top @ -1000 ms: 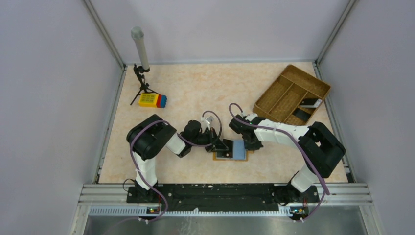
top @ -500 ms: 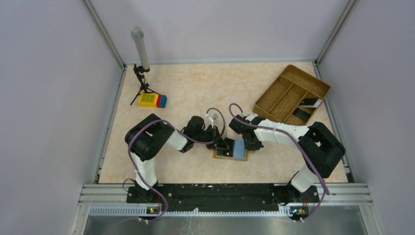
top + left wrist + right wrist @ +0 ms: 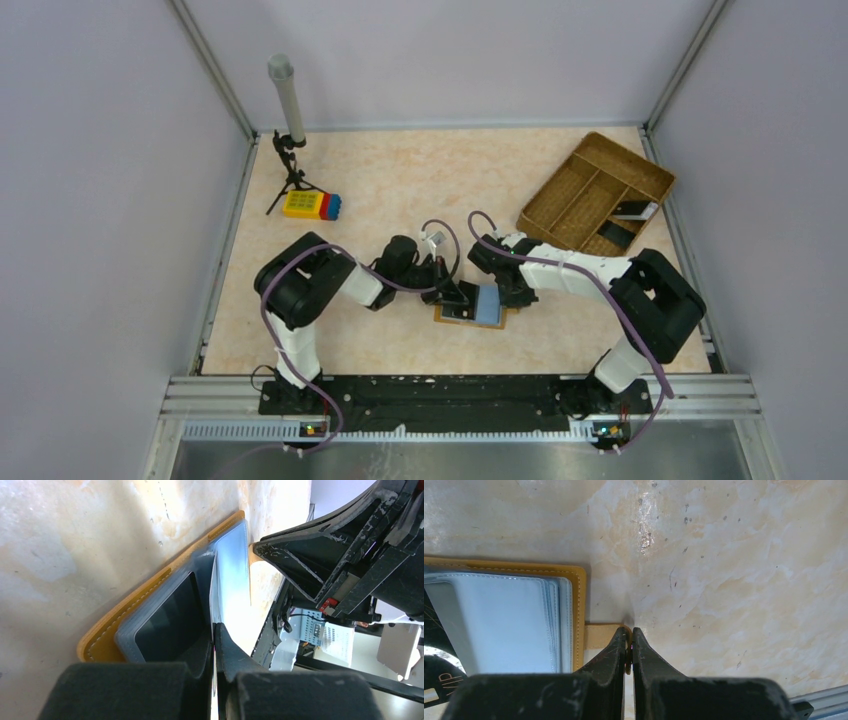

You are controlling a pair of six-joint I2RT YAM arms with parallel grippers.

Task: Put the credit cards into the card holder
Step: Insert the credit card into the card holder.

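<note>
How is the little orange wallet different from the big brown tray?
The card holder is small, flat orange-tan leather; the tray is much bigger, brown, woven and split into compartments. The card holder lies open near the middle; the tray sits at the far right corner. The card holder shows light blue stitched sleeves beside a dark card; the tray holds a dark card and a black one with a whitish-silver part. Both have cards in them.

a yellow-red-blue toy block [image 3: 312,205] is lying at upper left, beside a small tripod [image 3: 290,176] holding a grey tube [image 3: 287,100]; a woven tray [image 3: 632,155] is sitting at upper right.
</note>
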